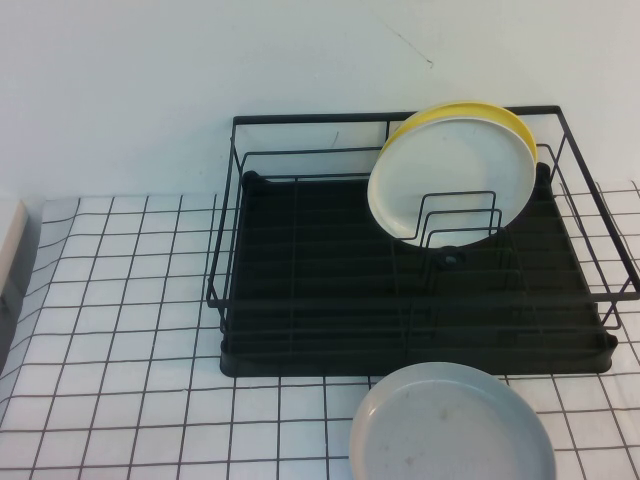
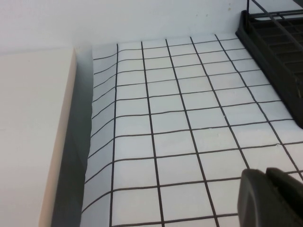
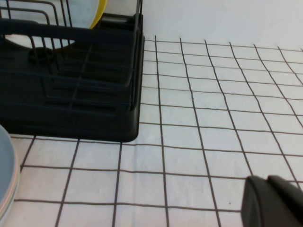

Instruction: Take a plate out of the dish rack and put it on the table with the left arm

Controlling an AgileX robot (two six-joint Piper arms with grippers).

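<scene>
The white plate (image 1: 440, 160) stands upright in the dish rack (image 1: 320, 280), leaning against a yellow plate (image 1: 470, 108) behind it, at the rack's back right. Neither arm shows in the high view. In the left wrist view my left gripper (image 2: 265, 171) hangs shut and empty over the gridded table (image 2: 175, 118), with a corner of the rack (image 2: 279, 56) some way ahead of it. My right gripper (image 3: 267, 178) is also shut with nothing in it, over the table to the right of the rack (image 3: 94, 109).
A dull grey plate (image 1: 450, 430) lies flat on the table just in front of the rack; its edge (image 3: 5, 175) shows in the right wrist view. A pale raised ledge (image 2: 33, 132) borders the table's left side. A white wall stands behind the rack.
</scene>
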